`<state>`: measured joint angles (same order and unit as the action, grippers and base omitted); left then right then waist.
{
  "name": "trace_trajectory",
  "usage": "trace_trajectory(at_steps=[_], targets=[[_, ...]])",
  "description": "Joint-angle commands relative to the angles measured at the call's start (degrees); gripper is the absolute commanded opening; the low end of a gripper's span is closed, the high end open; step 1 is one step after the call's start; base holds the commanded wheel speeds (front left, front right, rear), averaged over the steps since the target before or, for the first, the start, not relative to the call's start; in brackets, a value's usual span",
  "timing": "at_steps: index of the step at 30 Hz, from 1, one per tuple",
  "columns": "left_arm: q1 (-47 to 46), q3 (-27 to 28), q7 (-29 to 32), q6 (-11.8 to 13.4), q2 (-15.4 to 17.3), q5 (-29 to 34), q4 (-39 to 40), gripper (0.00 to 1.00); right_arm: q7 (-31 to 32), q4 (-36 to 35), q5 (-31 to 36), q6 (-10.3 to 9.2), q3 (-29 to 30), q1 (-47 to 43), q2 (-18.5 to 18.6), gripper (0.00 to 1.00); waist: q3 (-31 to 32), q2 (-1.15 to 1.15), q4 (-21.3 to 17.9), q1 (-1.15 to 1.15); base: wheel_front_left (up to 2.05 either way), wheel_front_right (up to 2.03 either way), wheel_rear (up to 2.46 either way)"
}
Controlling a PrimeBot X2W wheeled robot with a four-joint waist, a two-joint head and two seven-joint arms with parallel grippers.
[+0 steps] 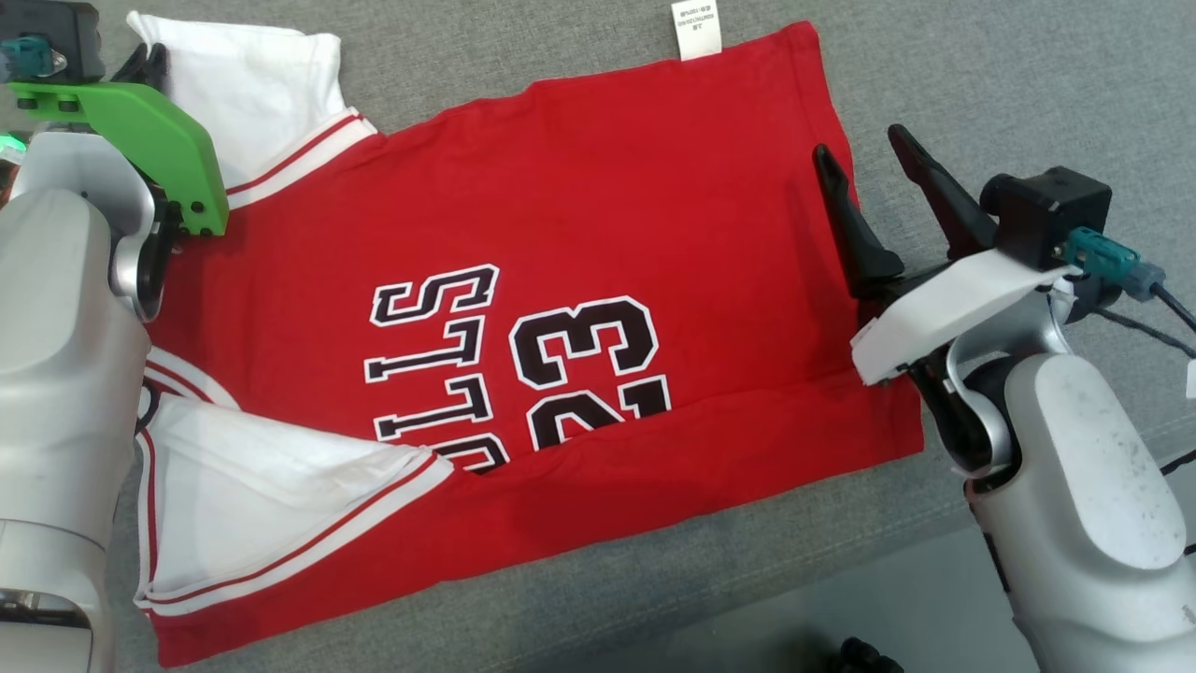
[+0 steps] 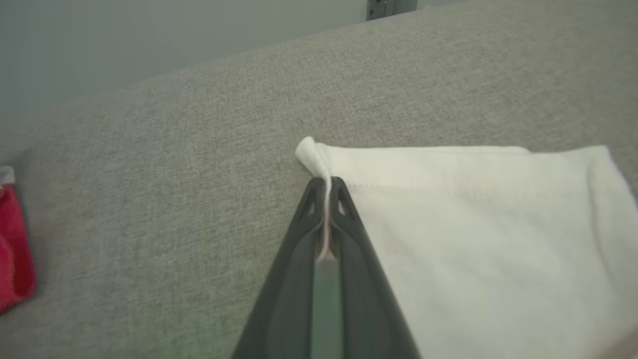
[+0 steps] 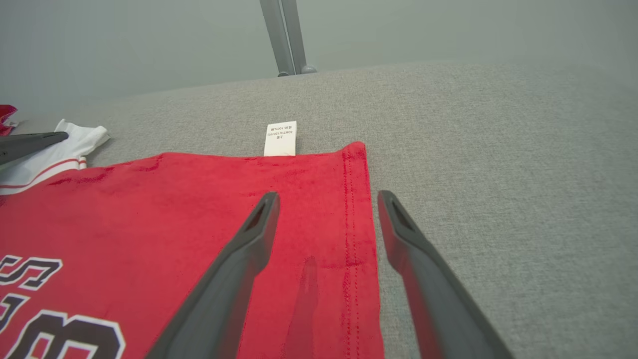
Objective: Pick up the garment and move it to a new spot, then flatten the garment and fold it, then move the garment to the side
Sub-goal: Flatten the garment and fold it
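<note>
The soft red jersey (image 1: 607, 215), with white striped sleeves (image 1: 252, 75) and black block lettering, lies spread on gray woven cloth (image 1: 981, 75). The left pincer (image 2: 326, 182) is clamped on a white sleeve's corner; the right pincer (image 3: 326, 199) gapes over the stitched hem (image 3: 356, 209).

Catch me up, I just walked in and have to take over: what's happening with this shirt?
The robot is handling a red jersey spread on the grey padded surface. Its left gripper is shut on the corner of the far white sleeve. Its right gripper is open, fingers straddling the jersey's hem on the opposite side, gripping nothing. The near white sleeve lies rumpled over the body.
</note>
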<state>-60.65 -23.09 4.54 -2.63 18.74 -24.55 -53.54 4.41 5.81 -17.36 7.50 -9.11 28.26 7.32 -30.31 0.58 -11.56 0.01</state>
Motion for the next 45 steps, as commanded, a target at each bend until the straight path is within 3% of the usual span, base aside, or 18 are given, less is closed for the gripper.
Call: trace_trajectory(at_steps=[1, 15, 27, 28, 29, 30, 32, 34, 45], targets=[[0.9, -0.2, -0.2, -0.5, 0.0, -0.1, -0.5, 0.00, 0.2, 0.4, 0.5, -0.02, 0.1, 0.8, 0.7, 1.00, 0.7, -0.58, 0.7, -0.01, 0.00, 0.00, 0.00], [2.0, -0.6, -6.8, -3.2, -3.0, -2.9, 3.8, 0.00, 6.3, 21.7, 0.8, -0.03, -1.3, 17.7, 8.8, 1.00, 1.8, -0.58, 8.5, -0.01, 0.00, 0.00, 0.00], [2.8, -1.1, -7.4, -3.0, -3.7, -4.2, 6.4, 0.00, 9.1, 39.4, -4.5, -0.03, -7.3, 27.5, 9.6, 1.00, 0.8, -0.58, 11.1, -0.01, 0.00, 0.00, 0.00], [2.8, -1.1, -7.3, -3.0, -3.7, -4.2, 6.5, 0.00, 9.4, 40.2, -5.0, -0.03, -8.0, 27.9, 9.8, 0.92, 0.8, -0.58, 11.1, -0.01, 0.00, 0.00, 0.00], [2.8, -1.1, -7.4, -3.0, -3.7, -4.3, 6.6, 0.00, 9.8, 41.1, -5.6, -0.03, -8.8, 28.3, 10.0, 0.75, 0.9, -0.58, 11.2, -0.01, 0.00, 0.00, 0.00], [2.9, -1.1, -7.4, -3.0, -3.6, -4.5, 6.7, 0.00, 10.3, 41.9, -6.1, -0.03, -9.5, 28.6, 10.1, 0.47, 0.9, -0.58, 11.1, -0.01, 0.00, 0.00, 0.00], [3.0, -1.2, -7.4, -3.0, -3.5, -4.7, 6.8, 0.00, 10.8, 43.1, -7.1, -0.03, -10.9, 28.9, 10.5, 0.27, 1.0, -0.58, 11.1, -0.01, 0.00, 0.00, 0.00], [3.1, -1.2, -7.4, -2.9, -3.3, -4.7, 7.0, 0.00, 10.8, 43.9, -8.0, -0.05, -11.8, 29.3, 10.6, 0.00, 1.2, -0.58, 10.9, -0.01, 0.00, 0.00, 0.00], [5.6, -0.9, -9.9, -3.2, -2.6, -6.1, 8.9, 0.00, 5.4, 44.6, -10.2, -0.05, -14.6, 29.9, 11.0, 0.00, 3.9, -0.58, 9.9, -0.01, 0.00, 0.00, 0.00]])
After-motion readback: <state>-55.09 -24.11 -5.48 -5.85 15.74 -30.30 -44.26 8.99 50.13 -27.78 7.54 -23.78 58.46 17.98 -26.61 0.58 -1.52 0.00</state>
